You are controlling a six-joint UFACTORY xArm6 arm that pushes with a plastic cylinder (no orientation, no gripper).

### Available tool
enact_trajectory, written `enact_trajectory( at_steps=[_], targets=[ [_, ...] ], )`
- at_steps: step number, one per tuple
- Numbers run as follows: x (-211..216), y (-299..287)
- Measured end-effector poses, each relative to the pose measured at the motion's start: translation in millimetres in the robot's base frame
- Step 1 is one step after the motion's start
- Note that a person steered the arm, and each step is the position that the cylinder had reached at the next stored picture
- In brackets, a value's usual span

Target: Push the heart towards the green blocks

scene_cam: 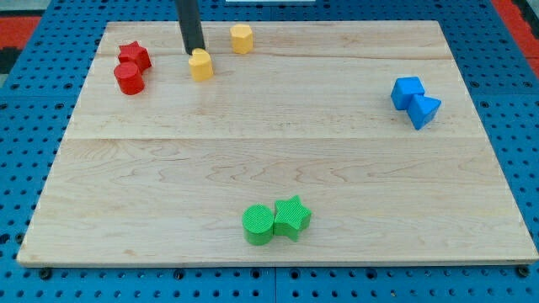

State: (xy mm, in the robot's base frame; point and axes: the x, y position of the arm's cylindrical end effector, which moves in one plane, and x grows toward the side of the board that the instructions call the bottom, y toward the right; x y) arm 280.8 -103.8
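My tip (193, 53) (a bare rod, no gripper to open or close) touches the yellow heart (201, 65) at its top-left; an off-centre push could spin it away from the 2 green blocks (276, 221).

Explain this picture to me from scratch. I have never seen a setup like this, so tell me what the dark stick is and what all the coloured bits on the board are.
There is one picture, from a single camera looking down at a slant on a pale wooden board lying on a blue perforated table.

The dark stick is the end of a robot arm. It has no hand and holds nothing; it only pushes things with its lower end, my tip. My tip stands right at the upper-left edge of a small yellow heart-shaped block, near the view's top left.

Another yellow block, roughly hexagonal, sits a little to the right of it. Further left are a red star block and a red cylinder, side by side. At the view's right, a blue cube-like block and a blue triangular block touch. Near the view's bottom, a green cylinder and a green star block sit together.
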Motion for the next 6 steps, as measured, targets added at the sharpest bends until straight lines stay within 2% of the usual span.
enact_trajectory(
  at_steps=[1, 3, 4, 5, 6],
  targets=[
    [37.8, 68.7],
    [-26.1, 26.5],
    [7.5, -0.9],
    [59.6, 20.0],
    [79.4, 41.0]
  ],
)
